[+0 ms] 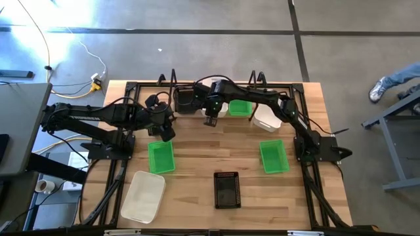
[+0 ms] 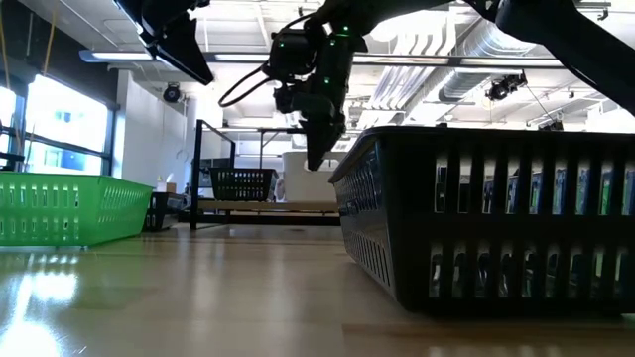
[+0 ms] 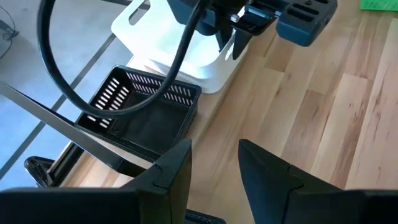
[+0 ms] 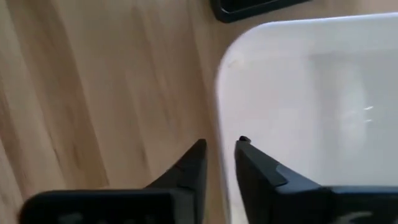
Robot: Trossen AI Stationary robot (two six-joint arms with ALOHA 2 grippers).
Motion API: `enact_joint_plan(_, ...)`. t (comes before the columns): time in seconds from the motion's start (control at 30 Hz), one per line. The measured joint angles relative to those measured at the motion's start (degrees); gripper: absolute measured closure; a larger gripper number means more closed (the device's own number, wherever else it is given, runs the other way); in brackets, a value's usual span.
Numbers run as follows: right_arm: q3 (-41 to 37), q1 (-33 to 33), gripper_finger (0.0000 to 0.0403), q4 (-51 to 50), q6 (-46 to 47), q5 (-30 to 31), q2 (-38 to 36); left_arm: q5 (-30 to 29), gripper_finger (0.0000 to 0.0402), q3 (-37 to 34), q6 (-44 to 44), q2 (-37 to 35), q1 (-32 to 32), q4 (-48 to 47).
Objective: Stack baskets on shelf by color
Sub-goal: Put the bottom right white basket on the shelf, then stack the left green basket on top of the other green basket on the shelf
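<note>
Both arms reach toward shelf; fingers slightly parted (empty) on each.

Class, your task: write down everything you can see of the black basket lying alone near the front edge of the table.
The black basket is a small rectangular plastic bin with slotted, perforated walls and a thicker rim. It stands upright, open side up, and looks empty, resting flat on the wooden table with its long side running front to back. Nothing touches it; neither gripper is near it. A green basket and a white one lie apart on its left.
</note>
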Motion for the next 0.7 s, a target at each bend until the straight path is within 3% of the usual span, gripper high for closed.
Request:
enact_joint_plan(0.17,0.0,0.1,0.0293,-2.6,-1.8,4.8,0.0,0.0,0.028,0.0,0.0,0.0,0.0,0.0)
enact_joint_plan(0.43,1.8,0.1,0.0288,-4.2,-1.1,2.9,-1.0,0.6,0.028,0.0,-3.7,0.0,0.0,0.0)
enact_joint_plan(0.7,8.1,0.7,0.0288,-8.3,2.3,2.8,-1.0,5.9,0.028,0.0,-12.3,0.0,0.0,-2.0)
